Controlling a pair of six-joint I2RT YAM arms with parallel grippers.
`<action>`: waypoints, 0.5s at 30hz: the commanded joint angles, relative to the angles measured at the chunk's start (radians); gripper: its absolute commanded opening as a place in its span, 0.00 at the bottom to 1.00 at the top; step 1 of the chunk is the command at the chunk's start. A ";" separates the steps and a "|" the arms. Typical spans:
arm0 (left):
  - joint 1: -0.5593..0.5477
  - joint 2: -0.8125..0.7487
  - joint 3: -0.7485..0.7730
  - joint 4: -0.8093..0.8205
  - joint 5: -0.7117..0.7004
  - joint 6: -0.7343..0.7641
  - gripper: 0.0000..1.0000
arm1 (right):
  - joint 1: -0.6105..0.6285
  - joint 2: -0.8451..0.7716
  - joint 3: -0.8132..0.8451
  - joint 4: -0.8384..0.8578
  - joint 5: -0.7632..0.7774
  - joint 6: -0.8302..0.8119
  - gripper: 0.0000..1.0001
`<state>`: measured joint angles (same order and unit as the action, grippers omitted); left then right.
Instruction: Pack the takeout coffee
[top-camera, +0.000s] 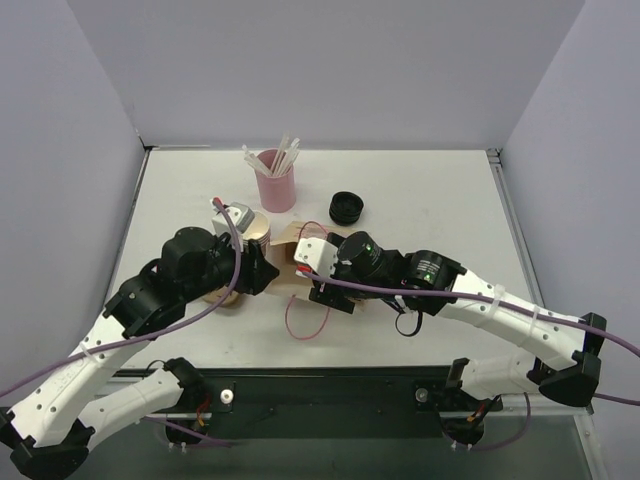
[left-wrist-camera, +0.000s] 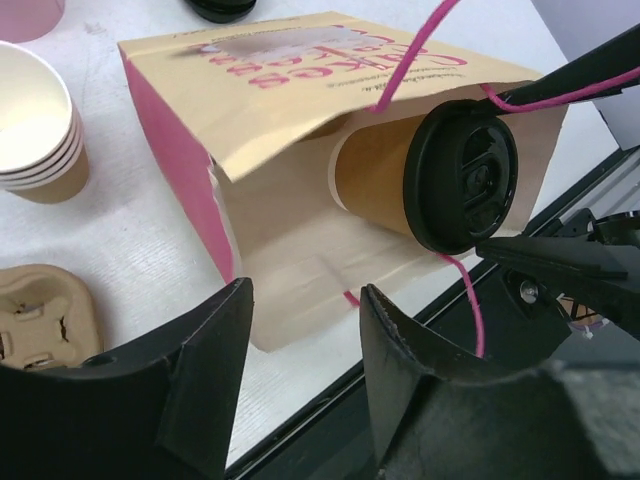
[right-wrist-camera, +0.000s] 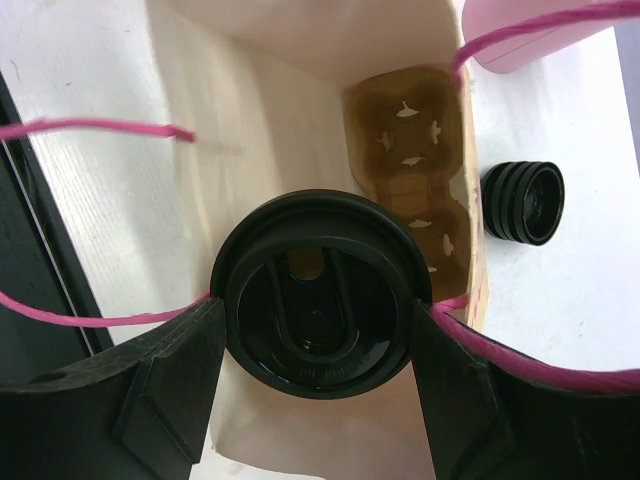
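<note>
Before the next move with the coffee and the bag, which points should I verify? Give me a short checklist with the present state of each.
1. The right claw is closed on the takeout coffee at its lid: ok.
2. The lid is seated on the cup: ok.
3. The left claw is open and empty: ok.
4. The paper bag lies on its side, mouth open around the cup: ok.
5. The pink handle cords are clear of the right claw: not ok, they lie against its fingers.
6. Room deeper in the bag: cannot tell, the cup hides it.
</note>
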<state>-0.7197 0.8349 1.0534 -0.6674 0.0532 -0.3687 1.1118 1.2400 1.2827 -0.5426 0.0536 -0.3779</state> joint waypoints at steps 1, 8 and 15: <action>0.005 -0.031 -0.039 -0.047 -0.074 -0.044 0.58 | 0.010 0.024 0.017 0.058 0.038 0.031 0.38; 0.006 -0.017 -0.085 -0.028 -0.156 -0.038 0.62 | 0.008 0.032 0.021 0.072 0.045 0.045 0.38; 0.046 0.026 -0.089 0.031 -0.173 0.016 0.64 | 0.006 0.019 0.010 0.069 0.051 0.050 0.39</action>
<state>-0.7067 0.8459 0.9588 -0.6979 -0.0944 -0.3828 1.1141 1.2720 1.2827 -0.4953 0.0727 -0.3408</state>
